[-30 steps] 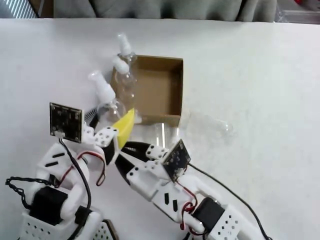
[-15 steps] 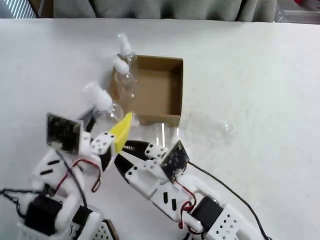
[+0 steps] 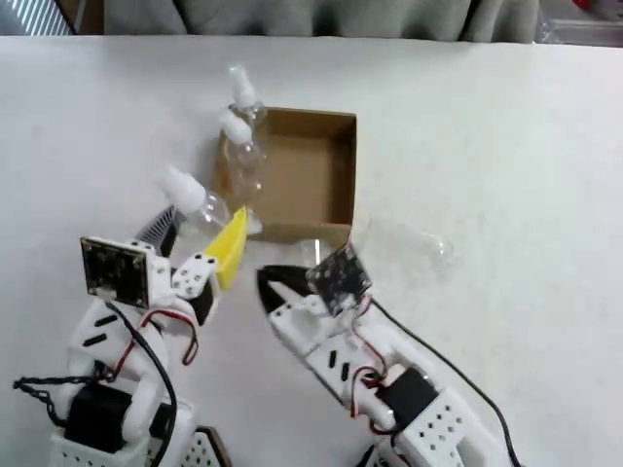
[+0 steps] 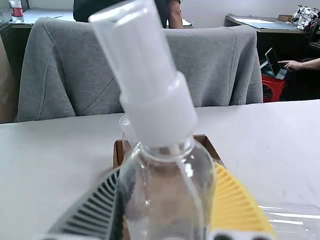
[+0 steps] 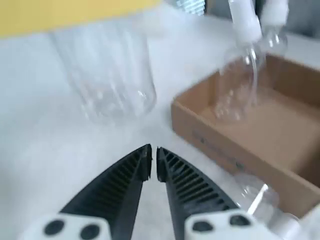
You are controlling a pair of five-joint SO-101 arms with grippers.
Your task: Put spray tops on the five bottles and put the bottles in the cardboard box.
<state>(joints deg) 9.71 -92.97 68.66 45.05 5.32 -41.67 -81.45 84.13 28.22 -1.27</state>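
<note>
Right claw (image 5: pixel 153 150) drew back; left claw (image 3: pixel 202 216) grips bottle (image 4: pixel 165 200); box (image 3: pixel 311 175) holds two bottles (image 3: pixel 241 146).

Left gripper (image 4: pixel 165 217) clamped on clear bottle (image 4: pixel 165 195): grey ribbed finger (image 4: pixel 95 212) on one side, yellow ribbed finger (image 4: pixel 235 202) on other. White spray top (image 4: pixel 147 85) seated on neck, tilted. Cardboard box (image 4: pixel 118 150) behind bottle on white table (image 4: pixel 50 160). Grey garment (image 4: pixel 65 75) beyond table.

In the high view the left arm rises from the lower left, its left gripper (image 3: pixel 195 232) clamped around a bottle (image 3: pixel 207 208) between yellow and grey fingers. The right arm enters from the lower right; its right gripper (image 3: pixel 265 278) sits mid-frame, black fingers pressed together.
</note>
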